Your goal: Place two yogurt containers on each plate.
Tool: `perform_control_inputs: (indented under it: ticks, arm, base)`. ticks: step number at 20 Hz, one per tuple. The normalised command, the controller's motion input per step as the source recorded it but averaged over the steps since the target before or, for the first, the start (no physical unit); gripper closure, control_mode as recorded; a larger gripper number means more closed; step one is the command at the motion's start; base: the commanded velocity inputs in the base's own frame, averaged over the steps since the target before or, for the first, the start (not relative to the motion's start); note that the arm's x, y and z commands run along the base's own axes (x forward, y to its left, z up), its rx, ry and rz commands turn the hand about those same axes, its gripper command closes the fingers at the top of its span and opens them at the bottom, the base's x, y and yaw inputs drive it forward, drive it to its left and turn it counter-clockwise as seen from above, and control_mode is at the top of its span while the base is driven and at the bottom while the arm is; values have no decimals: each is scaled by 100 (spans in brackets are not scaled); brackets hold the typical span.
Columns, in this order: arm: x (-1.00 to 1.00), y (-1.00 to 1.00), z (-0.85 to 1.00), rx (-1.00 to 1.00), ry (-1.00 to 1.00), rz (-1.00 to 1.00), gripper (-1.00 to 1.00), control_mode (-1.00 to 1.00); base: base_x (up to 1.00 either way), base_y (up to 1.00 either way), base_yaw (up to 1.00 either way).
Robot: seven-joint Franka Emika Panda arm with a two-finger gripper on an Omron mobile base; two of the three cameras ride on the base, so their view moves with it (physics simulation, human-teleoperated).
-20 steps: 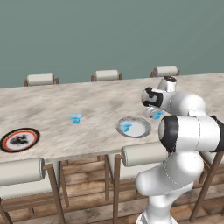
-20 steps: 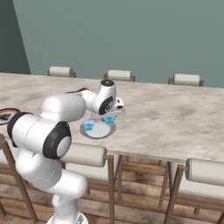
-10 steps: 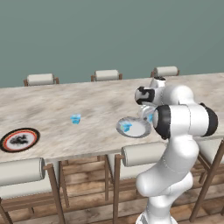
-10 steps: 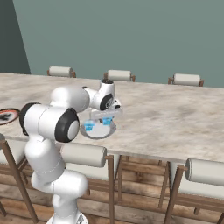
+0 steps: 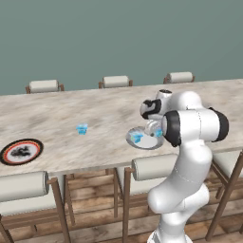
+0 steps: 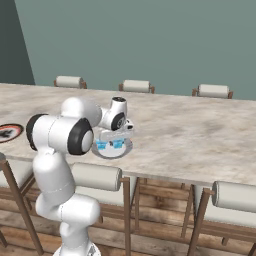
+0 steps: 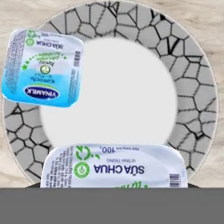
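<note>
Left base view: two-finger gripper (image 5: 156, 129) over pale grey round plate (image 5: 144, 138), one small light-blue yogurt container (image 5: 137, 137) on it, another (image 5: 82, 128) on the marble table (image 5: 57, 114); black-rimmed plate (image 5: 21, 151) far left.
Right base view: one cup on the plate, the other held above it.
Hand view: jaws clamp a white-lidded cup (image 7: 114, 166) above the plate.

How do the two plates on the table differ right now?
The grey plate sits under the gripper and carries a light blue yogurt container; a second yogurt container is held above it. The black-rimmed plate lies far along the table with no container on it. The grey plate is pale with a crackle-patterned rim; the other has a red ring and dark-patterned centre. Both are round and lie flat.
</note>
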Motion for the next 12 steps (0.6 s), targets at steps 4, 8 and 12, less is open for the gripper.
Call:
perform_control_inputs:
  ticks: [4,8,12]
  arm:
    - [13,35,-34,0,1,5,100,-100]
    - [22,4,-18,0,0,1,100,-100]
    - [30,0,-11,0,0,0,100,-100]
  base:
    - [0,0,0]
    - [0,0,0]
    - [0,0,0]
